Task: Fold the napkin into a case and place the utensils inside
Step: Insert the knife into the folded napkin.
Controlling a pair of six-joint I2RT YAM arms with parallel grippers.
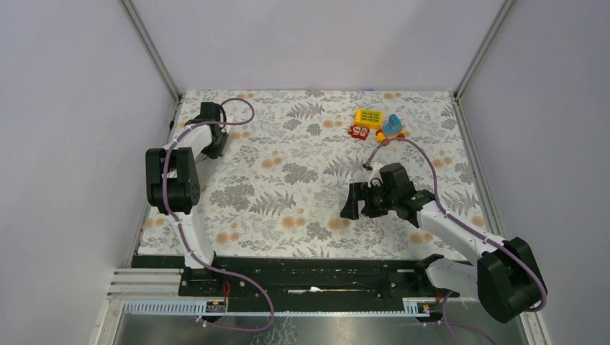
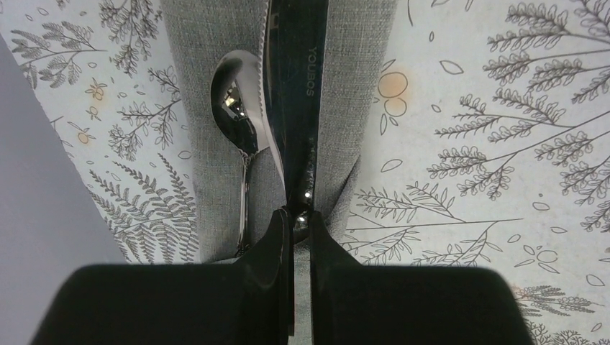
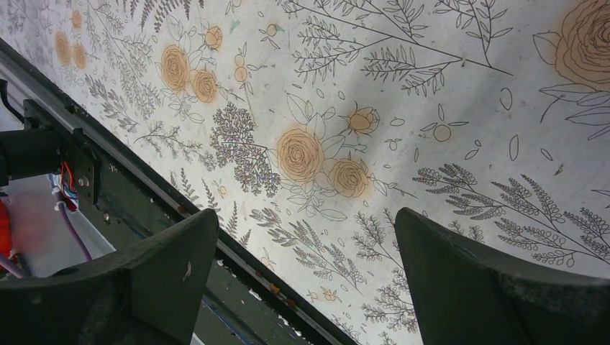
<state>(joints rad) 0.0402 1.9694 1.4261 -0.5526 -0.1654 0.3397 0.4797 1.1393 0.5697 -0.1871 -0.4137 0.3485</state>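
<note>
Up close, woven grey napkin, oval mirror-bright spoon, slim serrated knife

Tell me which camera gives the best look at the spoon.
The left wrist view: the spoon lies on the grey napkin beside the knife, close and sharp. In the top external view the left arm covers that spot, so no spoon shows. The right wrist view shows none of it, just the floral tablecloth.

Floral tablecloth, seemingly toy blocks
</note>
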